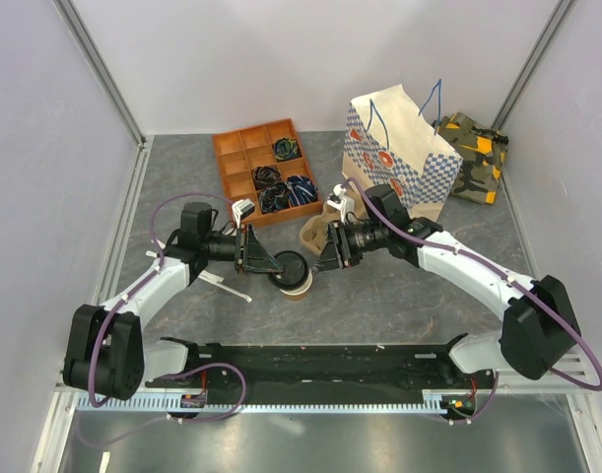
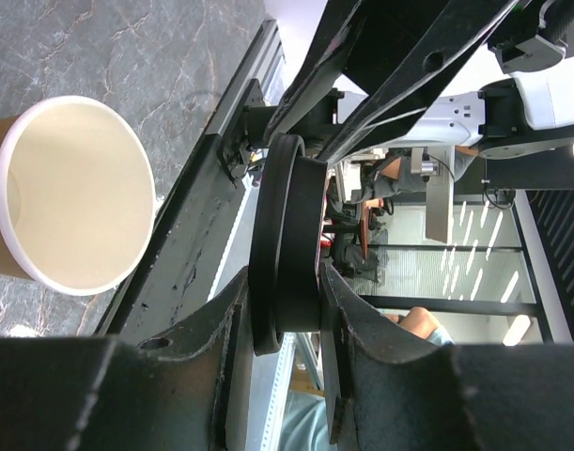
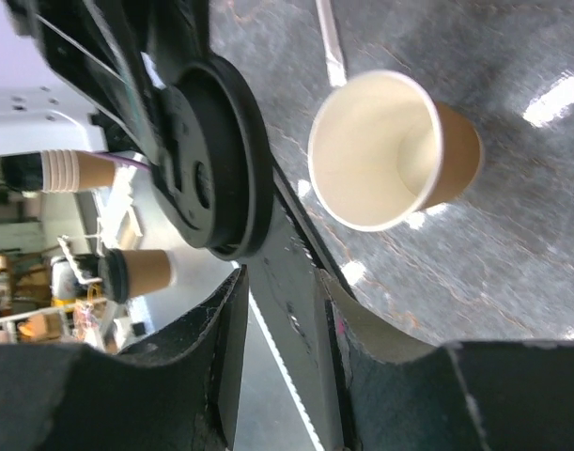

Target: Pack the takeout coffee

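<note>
left gripper [image 2: 285, 305] is pinching the black lid [image 2: 288, 235] flat by its faces, holding it level just above the open paper cup [image 1: 301, 286] and seemingly a shade off its centre. the cup is standing upright, mouth up, on the table [image 1: 379, 305] between both arms. right gripper [image 3: 282, 291] is hanging just beside the cup, jaws apart, gripping nothing. the lid is likely needing a short drop onto the rim.

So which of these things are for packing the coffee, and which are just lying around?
For the job: paper cup, black lid, probably the checkered paper bag.
Just lying about: orange tray, camouflage pouch, white stick.
</note>
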